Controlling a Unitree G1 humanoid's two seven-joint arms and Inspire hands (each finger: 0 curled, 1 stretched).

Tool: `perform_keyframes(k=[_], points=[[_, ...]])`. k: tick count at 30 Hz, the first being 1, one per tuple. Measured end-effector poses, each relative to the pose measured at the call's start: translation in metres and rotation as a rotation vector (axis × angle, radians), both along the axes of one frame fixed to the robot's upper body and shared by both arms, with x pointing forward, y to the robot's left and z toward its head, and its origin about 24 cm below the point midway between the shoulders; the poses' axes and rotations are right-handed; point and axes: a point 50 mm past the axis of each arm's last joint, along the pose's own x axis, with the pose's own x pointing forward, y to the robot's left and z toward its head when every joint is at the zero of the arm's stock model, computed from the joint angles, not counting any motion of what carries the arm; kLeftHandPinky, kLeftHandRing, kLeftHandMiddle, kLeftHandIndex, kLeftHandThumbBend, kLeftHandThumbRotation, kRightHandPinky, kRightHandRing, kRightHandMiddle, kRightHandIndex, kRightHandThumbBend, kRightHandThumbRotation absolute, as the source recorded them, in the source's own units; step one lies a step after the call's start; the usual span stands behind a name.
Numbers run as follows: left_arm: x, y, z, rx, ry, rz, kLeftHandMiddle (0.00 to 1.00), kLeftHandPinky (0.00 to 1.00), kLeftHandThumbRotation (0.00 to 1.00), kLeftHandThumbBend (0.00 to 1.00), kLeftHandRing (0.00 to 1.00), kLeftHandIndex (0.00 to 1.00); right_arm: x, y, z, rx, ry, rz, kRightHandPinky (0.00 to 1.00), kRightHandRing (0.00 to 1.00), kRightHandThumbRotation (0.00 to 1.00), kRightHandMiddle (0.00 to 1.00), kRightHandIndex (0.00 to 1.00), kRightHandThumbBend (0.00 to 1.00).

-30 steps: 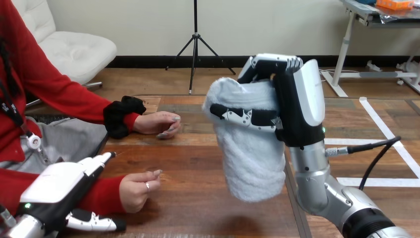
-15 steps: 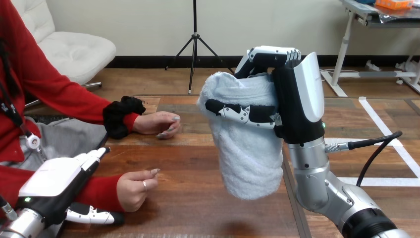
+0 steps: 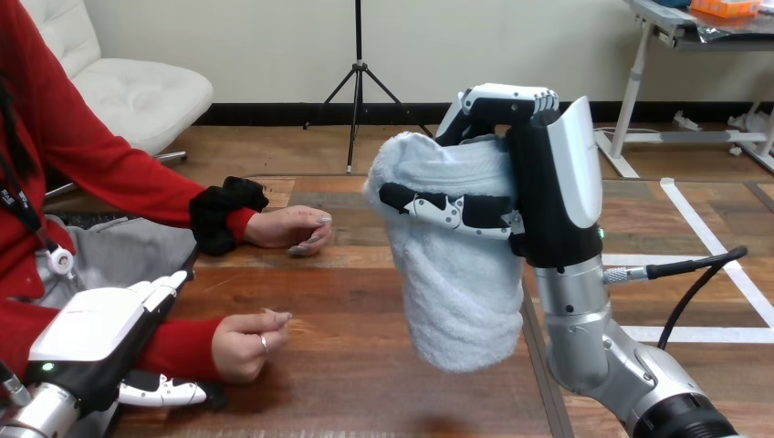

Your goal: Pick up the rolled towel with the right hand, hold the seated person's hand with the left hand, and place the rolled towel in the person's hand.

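Aloft, rolled towel (image 3: 456,292) in right hand (image 3: 559,196), bare table (image 3: 365,374) toward person's nearer hand (image 3: 242,342).

My right hand's (image 3: 552,192) palm: hidden behind the rolled towel (image 3: 456,283). The person's red-sleeved wrist, tabletop's near left corner: covered by my left hand (image 3: 91,342); contact there I cannot tell. Right forearm (image 3: 584,319) and left forearm (image 3: 23,418): cut off by the bottom edge.

free: table (image 3: 365,383) middle | blocked: left (person's near hand (image 3: 239,342))
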Motion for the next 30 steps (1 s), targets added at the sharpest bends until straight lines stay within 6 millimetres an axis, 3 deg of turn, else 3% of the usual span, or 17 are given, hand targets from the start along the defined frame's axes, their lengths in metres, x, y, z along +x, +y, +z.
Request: perform_keyframes(k=[7,14,30], points=[[0.001,0.001,0.001,0.006,-0.018,0.012,0.77,0.64,0.46,1.00,0.71,0.80,-0.001,-0.001,0.003,0.014,0.001,0.000,0.10,0.13,0.00,0.17,0.18,0.80],[0.001,0.001,0.000,0.003,-0.021,0.012,0.64,0.53,0.33,0.93,0.58,0.68,-0.001,-0.001,0.007,0.011,-0.008,0.003,0.10,0.13,0.00,0.17,0.18,0.81],[0.005,-0.005,0.000,-0.011,-0.031,0.006,0.48,0.37,0.23,0.82,0.41,0.53,-0.002,0.000,0.013,0.024,-0.013,0.017,0.10,0.13,0.00,0.17,0.18,0.81]])
